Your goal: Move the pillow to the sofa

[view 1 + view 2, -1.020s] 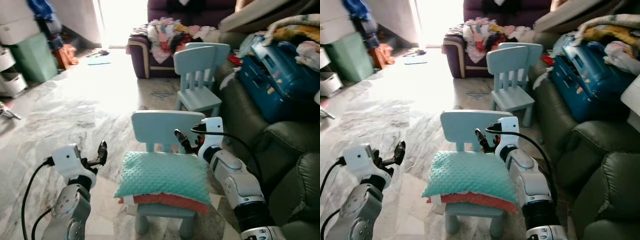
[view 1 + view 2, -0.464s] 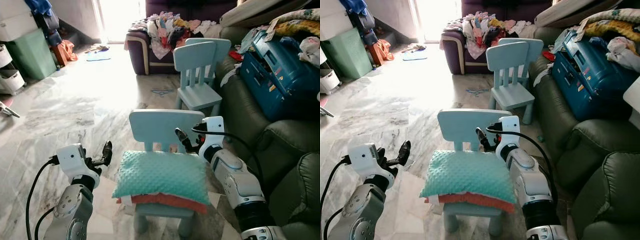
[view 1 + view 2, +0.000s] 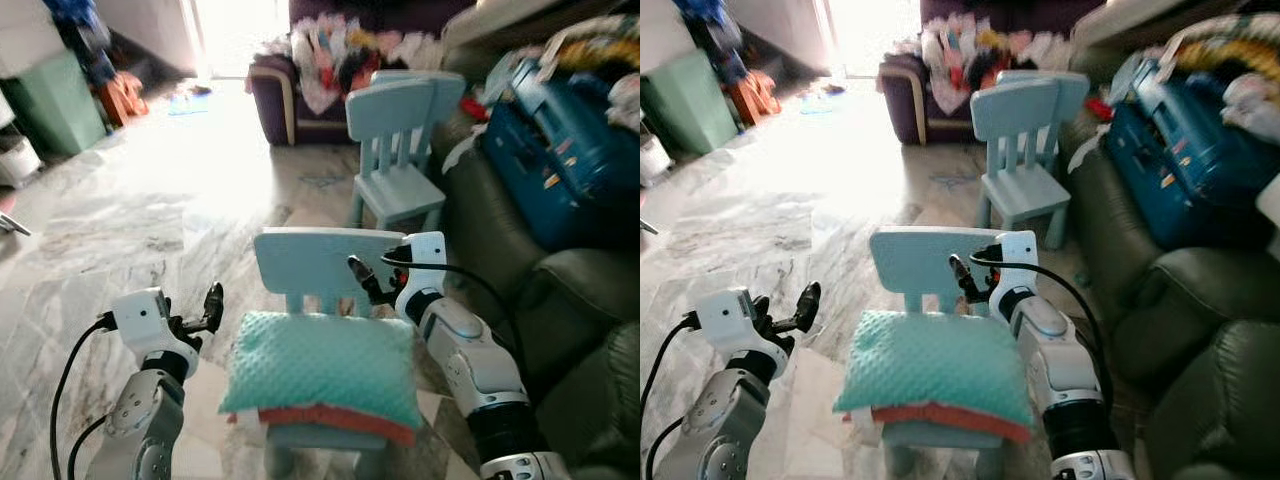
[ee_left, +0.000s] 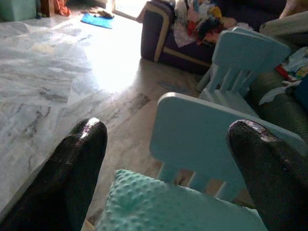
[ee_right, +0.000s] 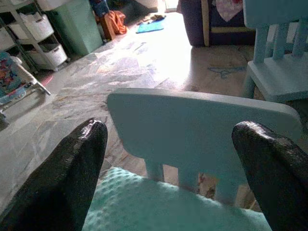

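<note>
A teal dotted pillow [image 3: 322,365] lies on a small light-blue chair [image 3: 325,258] right in front of me, on top of an orange cushion [image 3: 335,416]. My left gripper [image 3: 211,306] is open, held left of the pillow and apart from it. My right gripper [image 3: 362,281] is open at the pillow's far right corner, just before the chair's backrest. The wrist views show the pillow [image 4: 168,209] [image 5: 173,207] below and between the wide-spread fingers [image 4: 79,163] [image 5: 72,168]. A dark green sofa [image 3: 500,235] runs along my right.
A second light-blue chair [image 3: 400,150] stands beyond the first. A blue suitcase [image 3: 570,150] and piled clothes lie on the green sofa. A purple sofa [image 3: 300,95] heaped with laundry stands at the back. A green bin [image 3: 60,110] is at the far left on the marble floor.
The view has dipped slightly and blurred, and the chair with the pillow sits a little lower in it. Both grippers keep their places beside the pillow.
</note>
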`<state>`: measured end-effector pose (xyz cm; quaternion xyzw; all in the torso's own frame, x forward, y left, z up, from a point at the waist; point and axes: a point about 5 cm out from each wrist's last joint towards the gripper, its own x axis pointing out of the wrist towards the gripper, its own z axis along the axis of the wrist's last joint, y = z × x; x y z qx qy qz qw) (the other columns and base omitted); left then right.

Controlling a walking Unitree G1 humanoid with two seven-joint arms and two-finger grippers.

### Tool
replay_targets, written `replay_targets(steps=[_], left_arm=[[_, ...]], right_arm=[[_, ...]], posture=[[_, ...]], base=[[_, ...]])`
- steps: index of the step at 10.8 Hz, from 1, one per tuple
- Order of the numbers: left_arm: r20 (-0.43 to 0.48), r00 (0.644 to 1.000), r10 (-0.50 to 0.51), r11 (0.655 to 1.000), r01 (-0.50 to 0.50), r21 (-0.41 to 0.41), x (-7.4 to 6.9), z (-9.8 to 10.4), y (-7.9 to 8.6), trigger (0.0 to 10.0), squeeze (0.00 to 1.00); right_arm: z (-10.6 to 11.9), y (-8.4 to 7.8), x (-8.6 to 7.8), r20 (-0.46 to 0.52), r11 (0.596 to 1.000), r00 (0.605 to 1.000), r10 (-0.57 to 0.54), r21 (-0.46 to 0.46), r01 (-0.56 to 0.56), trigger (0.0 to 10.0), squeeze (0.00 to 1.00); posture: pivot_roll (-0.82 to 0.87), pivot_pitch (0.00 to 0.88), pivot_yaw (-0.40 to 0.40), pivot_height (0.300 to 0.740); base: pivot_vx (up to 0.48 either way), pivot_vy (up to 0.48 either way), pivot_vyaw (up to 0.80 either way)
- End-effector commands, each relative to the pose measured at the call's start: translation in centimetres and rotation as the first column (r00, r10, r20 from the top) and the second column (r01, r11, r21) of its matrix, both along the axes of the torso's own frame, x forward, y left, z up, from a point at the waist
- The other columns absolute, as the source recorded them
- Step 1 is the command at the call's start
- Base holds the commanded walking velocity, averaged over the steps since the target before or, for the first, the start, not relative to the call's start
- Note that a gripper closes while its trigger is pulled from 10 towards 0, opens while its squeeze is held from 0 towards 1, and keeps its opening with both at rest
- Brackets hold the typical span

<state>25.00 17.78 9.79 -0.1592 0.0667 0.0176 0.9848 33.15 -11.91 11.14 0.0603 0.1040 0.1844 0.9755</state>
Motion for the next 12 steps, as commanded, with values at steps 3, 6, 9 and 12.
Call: replay_targets(steps=[3, 6, 9, 12], left_arm=[[-0.042, 0.999, 0.020, 1.000, -0.019, 0.013, -0.33, -0.74, 0.21, 10.0, 0.00], [-0.048, 0.999, 0.017, 1.000, -0.017, 0.013, -0.35, -0.79, 0.12, 10.0, 0.00], [-0.056, 0.998, 0.022, 1.000, -0.021, 0.010, -0.37, -0.93, 0.02, 10.0, 0.00], [-0.058, 0.998, 0.021, 1.000, -0.021, 0.003, -0.41, -1.03, 0.08, 10.0, 0.00]], right_arm=[[0.80, 0.25, 0.19, 0.034, 1.000, 0.999, 0.003, -0.005, -0.002, 10.0, 0.00], [0.78, 0.26, 0.15, 0.031, 1.000, 1.000, 0.002, -0.006, -0.002, 10.0, 0.00], [0.68, 0.30, 0.15, 0.027, 1.000, 1.000, 0.005, -0.005, -0.005, 10.0, 0.00], [0.70, 0.38, 0.18, 0.027, 1.000, 1.000, 0.013, -0.010, -0.013, 10.0, 0.00]], posture=[[-0.18, 0.000, 0.037, 0.740], [-0.18, 0.000, 0.036, 0.740], [-0.18, 0.000, 0.032, 0.740], [-0.18, 0.000, 0.030, 0.740]], base=[[0.000, 0.000, 0.00], [0.000, 0.000, 0.00], [0.000, 0.000, 0.00], [0.000, 0.000, 0.00]])
